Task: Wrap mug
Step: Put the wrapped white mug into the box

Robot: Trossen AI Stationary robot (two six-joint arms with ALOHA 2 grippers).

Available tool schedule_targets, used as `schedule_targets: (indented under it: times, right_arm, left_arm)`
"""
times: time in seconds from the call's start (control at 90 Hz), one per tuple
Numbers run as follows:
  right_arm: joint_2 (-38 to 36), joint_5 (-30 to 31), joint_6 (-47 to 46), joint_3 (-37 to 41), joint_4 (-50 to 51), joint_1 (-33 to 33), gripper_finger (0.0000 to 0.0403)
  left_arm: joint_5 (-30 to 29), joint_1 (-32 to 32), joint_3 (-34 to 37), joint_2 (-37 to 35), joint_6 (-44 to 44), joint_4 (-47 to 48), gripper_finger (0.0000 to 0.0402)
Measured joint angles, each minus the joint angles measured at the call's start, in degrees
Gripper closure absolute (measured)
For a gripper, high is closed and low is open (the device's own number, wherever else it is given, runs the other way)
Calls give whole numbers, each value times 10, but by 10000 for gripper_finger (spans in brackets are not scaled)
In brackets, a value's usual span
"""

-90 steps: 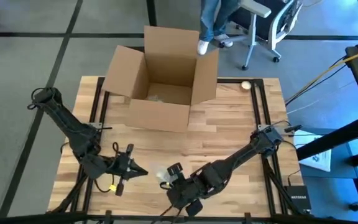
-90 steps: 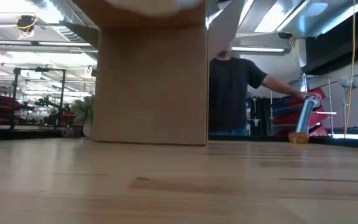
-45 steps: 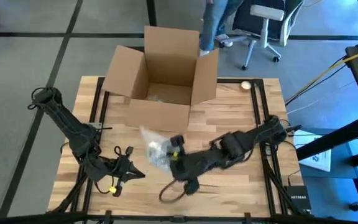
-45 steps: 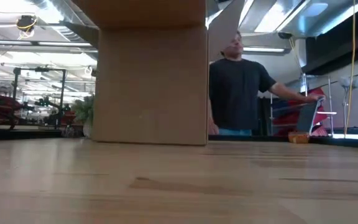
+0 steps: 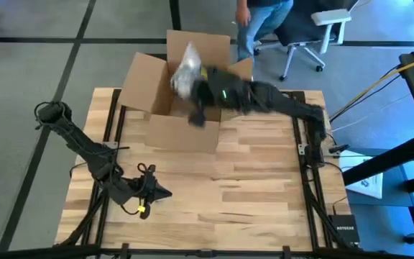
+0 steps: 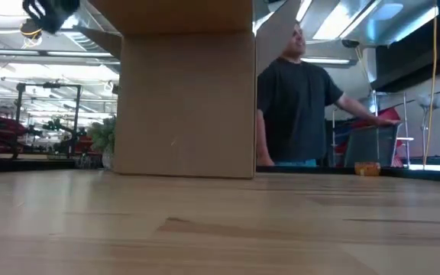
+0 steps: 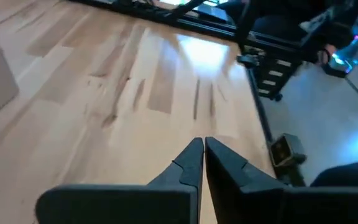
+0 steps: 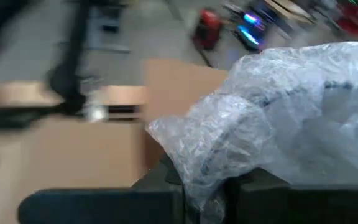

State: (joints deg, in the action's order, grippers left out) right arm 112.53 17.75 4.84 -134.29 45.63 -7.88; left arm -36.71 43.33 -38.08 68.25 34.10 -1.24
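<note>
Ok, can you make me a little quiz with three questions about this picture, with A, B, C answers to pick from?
1. Where is the bubble-wrapped bundle?
A. flat on the table by the left arm
B. held up over the open cardboard box
C. on the floor by the chair

2. How many cardboard boxes stand on the wooden table?
A. one
B. two
C. three

3. How are the left gripper fingers?
A. wide open
B. holding a cup
C. shut, with nothing between them

Answers:
1 B: the high view shows the right gripper carrying the bundle above the box opening.
2 A: only one box shows in the high view.
3 C: the left wrist view shows the two fingers pressed together over bare wood.
</note>
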Motion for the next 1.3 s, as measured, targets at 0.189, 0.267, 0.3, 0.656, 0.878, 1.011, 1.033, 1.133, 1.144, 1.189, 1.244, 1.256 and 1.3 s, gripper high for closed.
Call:
schedule_targets:
  times: [0.189, 0.267, 0.3, 0.656, 0.878, 1.011, 1.033, 1.133, 1.144, 1.189, 1.244, 1.256, 1.3]
  right_arm:
    - [53, -47, -104, 2, 36, -90, 386]
    - [77, -77, -136, 2, 57, -106, 386]
    - [88, -90, -141, 2, 68, -111, 386]
    - [184, -160, -170, 1, 81, -109, 380]
    - [211, -172, -183, 2, 82, -109, 337]
    - [218, -172, -177, 1, 80, -109, 294]
    - [218, -172, -173, 1, 77, -109, 285]
    - [214, -175, -166, -6, 60, -111, 242]
    - [212, -178, -165, -6, 59, -111, 237]
    - [203, -192, -161, -6, 54, -113, 219]
    - [185, -214, -153, -6, 51, -113, 199]
    - [181, -216, -149, -6, 52, -113, 195]
    - [166, -226, -136, -7, 55, -113, 184]
  left_arm:
    - [0, -16, 22, 0, 19, -2, 402]
    - [0, -19, 33, 0, 19, -14, 402]
    - [0, -19, 37, 0, 19, -20, 402]
    - [0, -25, 48, 0, 0, -27, 402]
    - [1, -48, 48, 0, -22, -27, 402]
    - [6, -61, 48, 0, -22, -26, 402]
    - [7, -62, 48, 0, -22, -26, 402]
    - [9, -67, 48, 0, -24, -26, 402]
    - [9, -67, 48, 0, -24, -25, 402]
    - [9, -68, 48, 0, -25, -24, 402]
    - [9, -68, 48, 0, -28, -24, 402]
    - [9, -68, 48, 0, -28, -24, 402]
    - [9, -68, 48, 0, -29, -23, 402]
